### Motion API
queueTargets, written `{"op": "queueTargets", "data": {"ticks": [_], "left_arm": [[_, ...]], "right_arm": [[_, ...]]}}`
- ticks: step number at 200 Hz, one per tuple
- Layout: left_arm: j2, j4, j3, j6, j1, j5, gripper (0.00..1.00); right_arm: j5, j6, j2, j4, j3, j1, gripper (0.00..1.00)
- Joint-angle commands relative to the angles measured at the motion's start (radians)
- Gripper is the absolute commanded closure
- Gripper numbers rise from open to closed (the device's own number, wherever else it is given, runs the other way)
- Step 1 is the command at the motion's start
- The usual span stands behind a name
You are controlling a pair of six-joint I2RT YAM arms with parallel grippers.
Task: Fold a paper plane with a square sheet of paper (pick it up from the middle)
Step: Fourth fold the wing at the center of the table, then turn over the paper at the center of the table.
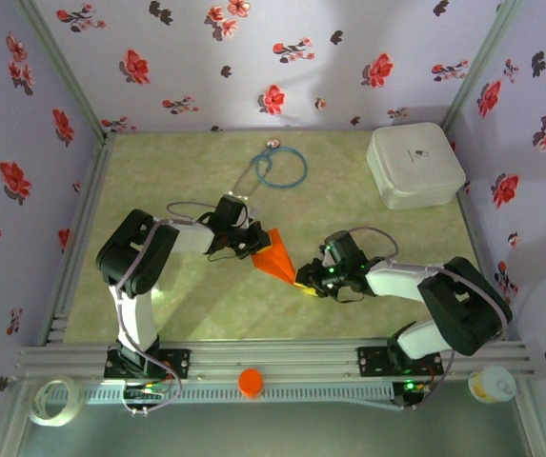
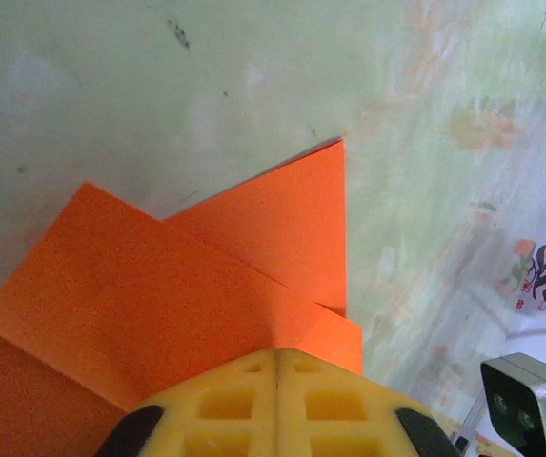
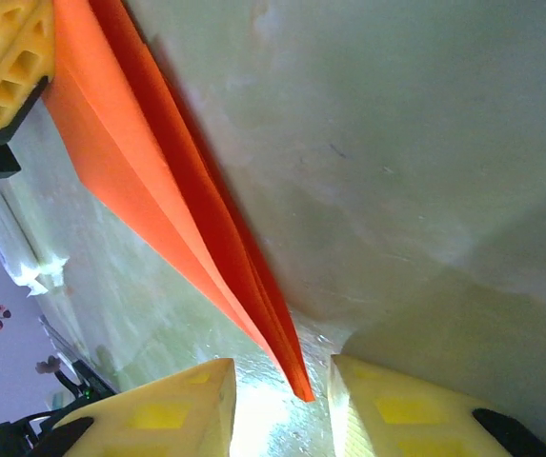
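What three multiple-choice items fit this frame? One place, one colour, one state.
1. The white box sits at the table's: A near left corner; B centre; C far right corner.
2. The paper plane is: A orange; B blue; C white.
3. The right hand is: A shut on the box; B open, fingers either side of the plane's tip; C shut and empty.
Key: 1 C, the top view shows it by the far right wall. 2 A, it is bright orange in every view. 3 B, the right wrist view shows gaps between the tip and both fingers.
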Motion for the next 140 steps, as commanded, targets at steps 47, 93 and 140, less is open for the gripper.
{"op": "queueTargets", "data": {"ticks": [47,93,140], "left_arm": [[0.014,-0.071,-0.024,-0.007,0.009,-0.025,1.00],[0.011,-0.071,-0.019,-0.009,0.008,-0.022,1.00],[0.006,-0.072,-0.014,-0.011,0.008,-0.021,1.00]], "right_arm": [[0.000,0.036,0.016,0.130,0.003,0.001,0.68],[-0.024,0.034,0.032,0.205,-0.006,-0.011,0.68],[-0.036,0.031,0.059,0.261,-0.010,-0.021,0.72]]}}
